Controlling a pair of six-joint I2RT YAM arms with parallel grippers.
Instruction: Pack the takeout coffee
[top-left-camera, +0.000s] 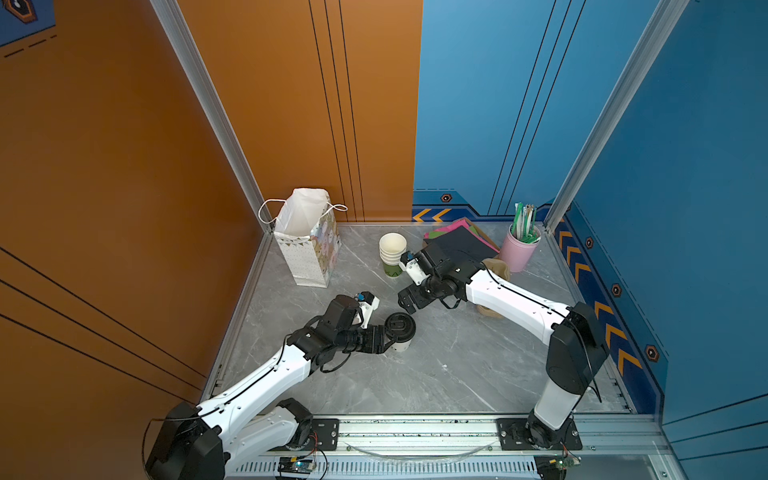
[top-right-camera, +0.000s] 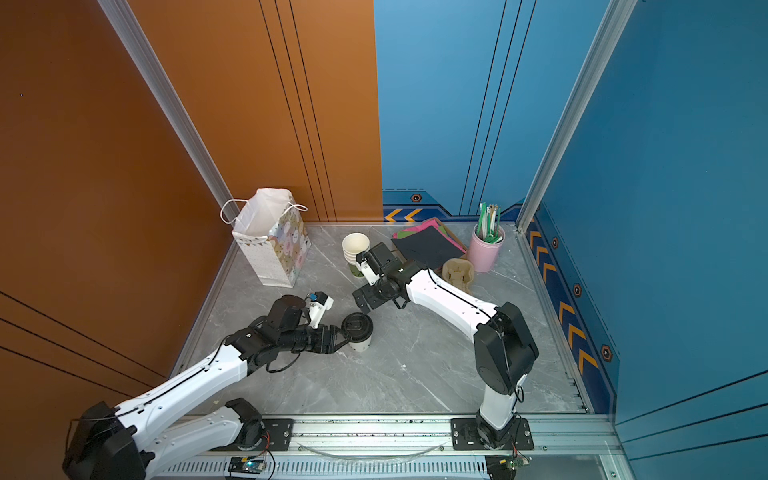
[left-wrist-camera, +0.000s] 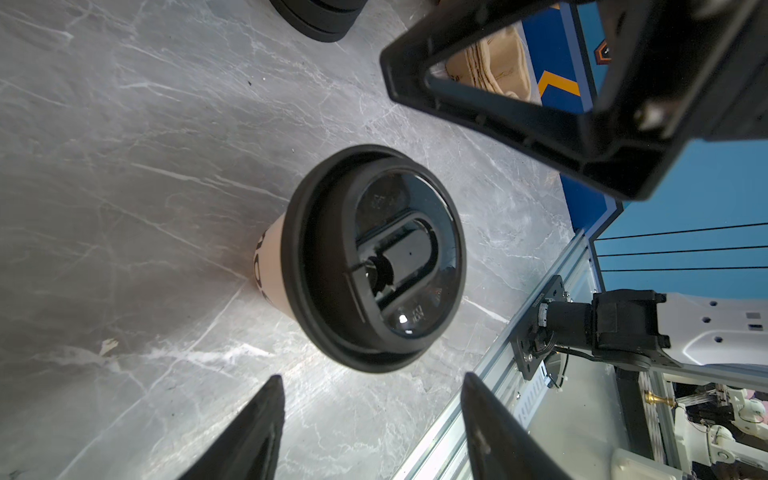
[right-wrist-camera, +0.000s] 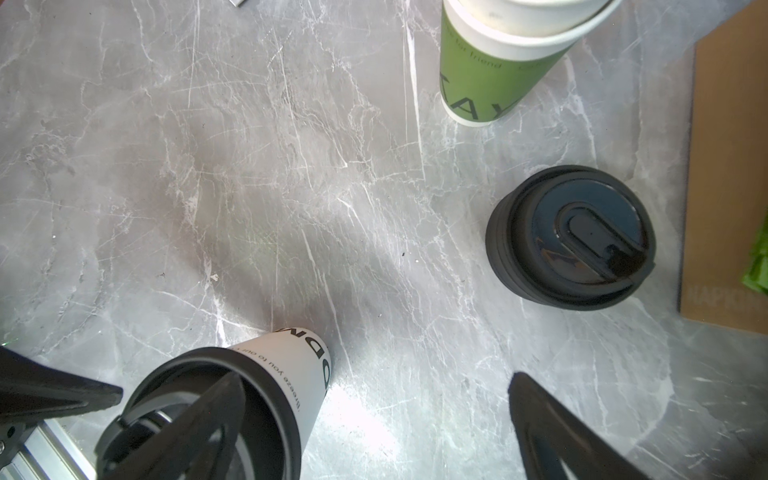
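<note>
Grey marble tabletop (top-left-camera: 436, 365), orange wall (top-left-camera: 124, 166) and blue wall (top-left-camera: 498, 104) behind. Your takeout coffee (top-left-camera: 400, 329) stands upright near the table's middle, black lid on. Your left gripper (left-wrist-camera: 372, 379) sits just beside it, jaws apart, cup beyond the fingertips (left-wrist-camera: 266, 415), not clasped. Your right gripper (top-left-camera: 409, 302) hovers near, jaws spread wide, empty. Farther back: cup stack (top-left-camera: 392, 253), pile of loose lids (right-wrist-camera: 571, 237); gift bag (top-left-camera: 307, 241) stands at the far left corner.

A robotics lab test cell dressed as a takeout counter. Printed orange wall panels (top-left-camera: 124, 166) and blue wall panels (top-left-camera: 478, 104) sit in silver aluminium frame posts (top-left-camera: 208, 104). Two white-and-black robot arms (top-left-camera: 257, 374) are bolted to a slotted aluminium rail (top-left-camera: 415, 428) at the edge of a grey marble-patterned surface (top-left-camera: 436, 365). A bare circuit board (top-left-camera: 295, 463) is exposed below. A stack of lidless paper cups (top-left-camera: 392, 249) and a pink pot of straws (top-left-camera: 517, 253) stand on the surface.
</note>
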